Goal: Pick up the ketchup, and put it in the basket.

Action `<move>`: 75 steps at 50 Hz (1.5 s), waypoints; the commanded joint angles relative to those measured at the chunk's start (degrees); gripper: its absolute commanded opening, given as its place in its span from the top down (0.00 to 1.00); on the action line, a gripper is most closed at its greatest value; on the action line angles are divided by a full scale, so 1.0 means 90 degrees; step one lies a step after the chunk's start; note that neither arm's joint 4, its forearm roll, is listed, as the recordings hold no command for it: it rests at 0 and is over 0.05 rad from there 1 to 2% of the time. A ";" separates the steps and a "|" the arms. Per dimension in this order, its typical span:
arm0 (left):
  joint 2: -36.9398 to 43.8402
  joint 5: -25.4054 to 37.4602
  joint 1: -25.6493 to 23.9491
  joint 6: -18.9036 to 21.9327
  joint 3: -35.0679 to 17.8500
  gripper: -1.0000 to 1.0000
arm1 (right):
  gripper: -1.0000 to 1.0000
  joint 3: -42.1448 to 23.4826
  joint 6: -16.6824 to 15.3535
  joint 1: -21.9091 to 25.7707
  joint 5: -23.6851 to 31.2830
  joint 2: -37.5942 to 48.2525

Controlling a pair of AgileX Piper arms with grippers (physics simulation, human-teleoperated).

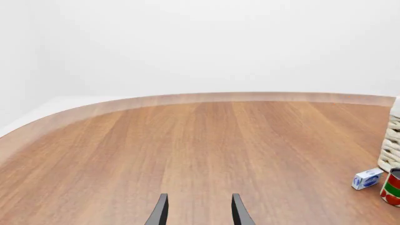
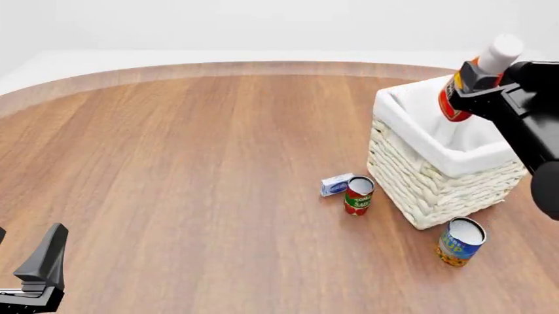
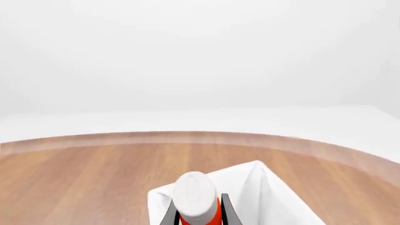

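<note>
Scene: a round-edged wooden table against a plain white background, seen from above and behind the arms.
Right gripper: at the far right of the front view, held in the air over the basket; its black jaws are clamped on the ketchup just below the cap.
Ketchup: a red-orange bottle with a white cap, tilted so the cap leans up and to the right; its lower end hangs above the basket's white lining. Whether it touches the lining cannot be told.
Ketchup from the right wrist: the white cap sits between the two dark fingers, with the basket's cloth corner just beyond.
Basket: a square cream wicker basket lined with white cloth, on the right side of the table.
Left gripper: low at the near left corner of the front view, well apart from everything; its jaws stand apart with nothing between them, over bare wood.
Sauce can: a short red and green can, just beside the basket's near left side.
Small box: blue and white, lying just to the left of the sauce can.
Blue can: blue and yellow, standing upright near the basket's front corner.
</note>
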 commanded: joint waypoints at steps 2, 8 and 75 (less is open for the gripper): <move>0.0000 0.0000 0.0000 0.0000 0.0000 0.00 | 1.00 -0.0054 -0.0062 -0.0121 0.0160 0.0195; 0.0000 0.0000 0.0000 0.0000 0.0000 0.00 | 1.00 -0.0109 -0.0108 -0.0220 0.0161 0.0371; 0.0000 0.0000 0.0000 0.0000 0.0000 0.00 | 0.00 -0.0392 -0.0039 -0.0304 0.0079 0.1551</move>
